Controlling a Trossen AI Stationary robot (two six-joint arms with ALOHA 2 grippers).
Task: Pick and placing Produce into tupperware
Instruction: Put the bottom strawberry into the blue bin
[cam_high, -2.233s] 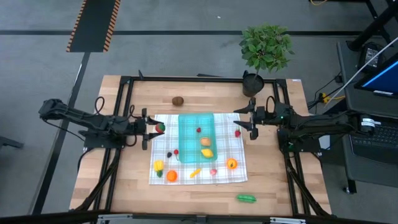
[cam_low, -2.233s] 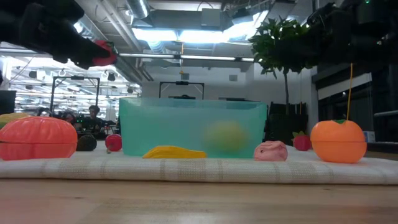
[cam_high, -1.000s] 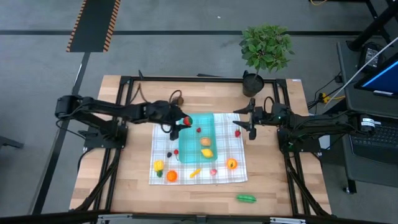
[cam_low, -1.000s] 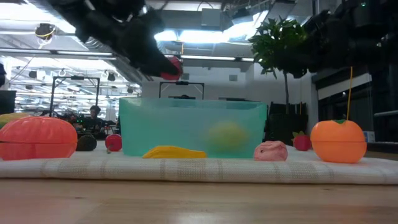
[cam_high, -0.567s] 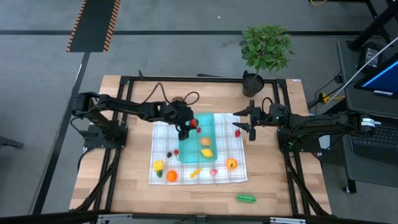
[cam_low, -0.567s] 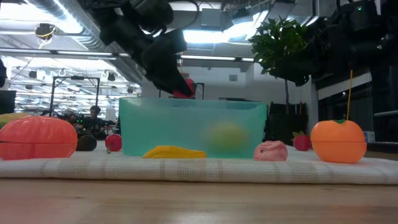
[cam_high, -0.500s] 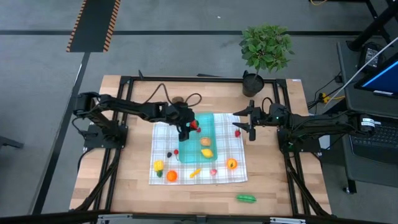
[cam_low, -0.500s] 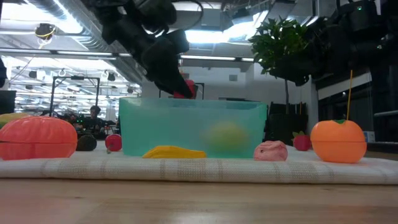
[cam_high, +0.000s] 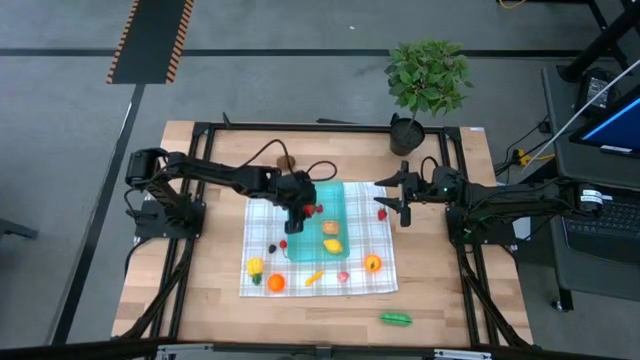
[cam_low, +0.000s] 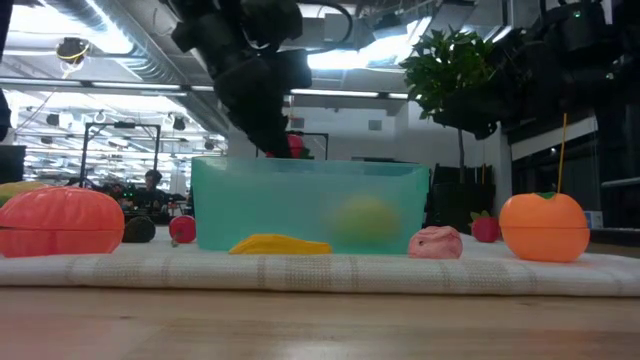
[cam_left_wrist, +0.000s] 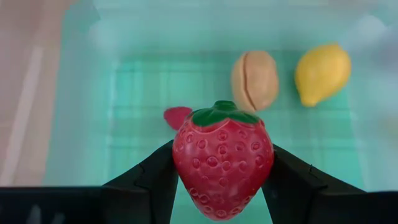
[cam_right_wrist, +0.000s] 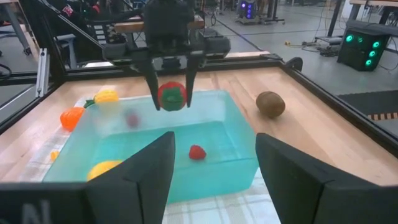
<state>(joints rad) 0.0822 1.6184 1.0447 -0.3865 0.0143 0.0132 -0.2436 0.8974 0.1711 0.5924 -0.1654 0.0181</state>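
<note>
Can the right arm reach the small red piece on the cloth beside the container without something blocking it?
Probably yes. The right gripper is open, right beside the small red piece on the cloth, with nothing between them. The left gripper is busy over the container, holding a strawberry.

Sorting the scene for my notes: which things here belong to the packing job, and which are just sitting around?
Job:
strawberry in the left gripper
teal tupperware
lemon
orange
banana

Just lying about:
potted plant
checked cloth
</note>
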